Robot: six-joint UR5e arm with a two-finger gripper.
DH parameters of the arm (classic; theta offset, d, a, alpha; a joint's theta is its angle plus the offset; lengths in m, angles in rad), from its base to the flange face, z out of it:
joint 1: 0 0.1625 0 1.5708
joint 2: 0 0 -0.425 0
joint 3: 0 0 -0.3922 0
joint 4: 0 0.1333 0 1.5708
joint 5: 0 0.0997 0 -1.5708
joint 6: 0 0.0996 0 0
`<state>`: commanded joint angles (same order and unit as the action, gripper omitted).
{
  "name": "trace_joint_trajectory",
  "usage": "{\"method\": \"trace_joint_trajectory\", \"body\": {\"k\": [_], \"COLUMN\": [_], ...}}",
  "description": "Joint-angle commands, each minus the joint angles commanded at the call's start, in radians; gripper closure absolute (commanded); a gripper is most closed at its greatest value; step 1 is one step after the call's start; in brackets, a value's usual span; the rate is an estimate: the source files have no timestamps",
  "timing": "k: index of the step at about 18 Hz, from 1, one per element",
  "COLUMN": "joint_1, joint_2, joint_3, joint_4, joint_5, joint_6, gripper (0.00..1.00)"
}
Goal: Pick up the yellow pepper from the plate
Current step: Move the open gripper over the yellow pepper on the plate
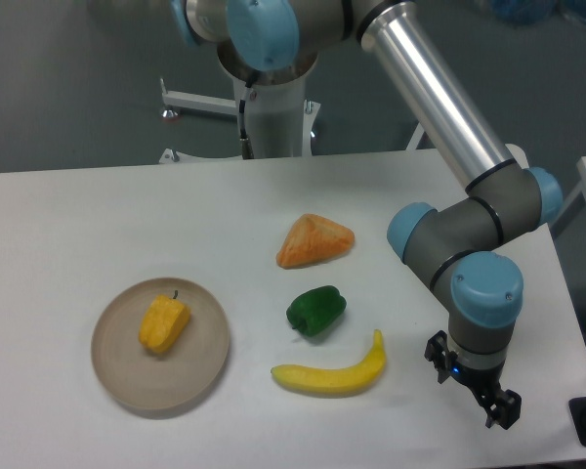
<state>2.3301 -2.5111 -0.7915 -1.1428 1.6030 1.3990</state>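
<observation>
- Orange-yellow and blocky, the yellow pepper [163, 323] lies on its side a little behind centre on the beige plate [201, 373], stem toward the far rim — well apart from the gripper's fingers, far off to their left.
- The gripper [474, 386] hangs low over the table's near right corner; its dark fingers [501, 407] are seen small and at an angle, so whether they stand apart or together cannot be told. Nothing shows between them.
- Step in hand, as a judgement: the reach has not yet begun; the pepper is untouched on the plate.
- The next move calls for a long sideways travel leftward from the fingers, passing above the banana [332, 372], which lies just left of them, and the green pepper [315, 310] beyond it, then a descent with the fingers spread across the pepper's narrower width — clear of the raised rim.
- Count: one plate, one yellow pepper, one green pepper, one banana, one orange wedge [314, 240] farther back, one arm with one gripper.
</observation>
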Motion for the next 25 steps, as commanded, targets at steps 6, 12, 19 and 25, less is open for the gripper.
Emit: {"method": "trace_joint_trajectory", "body": {"k": [6,12,19,25], "joint_1": [-0.017,-0.055,-0.159,-0.288], "joint_2": [0.027,0.190,0.322,0.422], "joint_3": [-0.026,-0.208,-0.345,-0.486], "joint_4": [-0.005,-0.040,-0.155,-0.155], "joint_5": [0.005,0.002,-0.054,-0.144], "joint_6": [-0.018,-0.162,-0.546,-0.786], "gripper": [0.00,0.00,0.00,0.00]}}
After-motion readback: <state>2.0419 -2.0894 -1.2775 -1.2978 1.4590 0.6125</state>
